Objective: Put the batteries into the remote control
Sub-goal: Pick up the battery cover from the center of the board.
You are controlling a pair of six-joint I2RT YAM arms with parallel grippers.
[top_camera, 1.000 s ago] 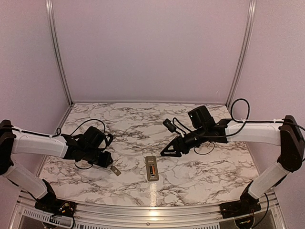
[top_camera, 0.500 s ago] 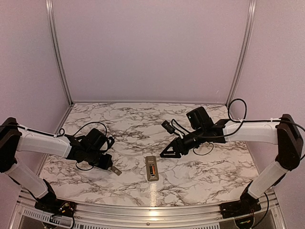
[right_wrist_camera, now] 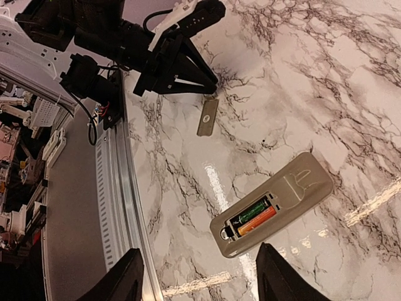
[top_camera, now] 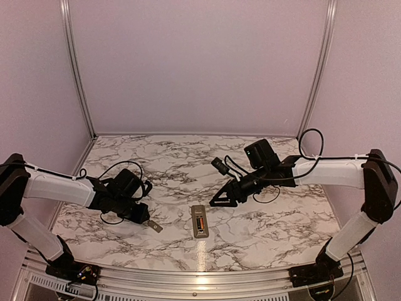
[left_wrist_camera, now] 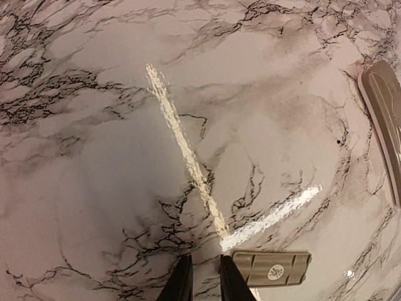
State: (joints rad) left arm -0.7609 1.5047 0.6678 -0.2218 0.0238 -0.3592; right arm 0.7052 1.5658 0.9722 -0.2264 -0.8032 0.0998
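Seen from above, the slim grey-beige rectangular remote control lies back-up on the white marble-patterned table, near the front edge and roughly midway between the two arms. The left gripper sits low over the table to the left of it. A small flat grey plastic cover piece lies just beside the gripper tips, between them and the remote control. The right gripper hangs above the table behind and slightly right of the remote control, clear of it, with its tips pointing toward the left.

In the left wrist view, the two black fingers of the left gripper stand barely apart. Only a thin slit of marble shows between them, and nothing is in it. The cover piece lies flat just to the right of them, its near end up against the right-hand finger. One long edge of the remote control shows at the right border.

In the right wrist view, the right gripper is spread wide and holds nothing. The remote control lies between and beyond its fingers with the recess uncovered. An orange-red cylindrical battery and a dark green cylindrical battery sit side by side inside the recess, running along the remote control's length. Further off, the cover piece lies just before the tips of the left gripper.
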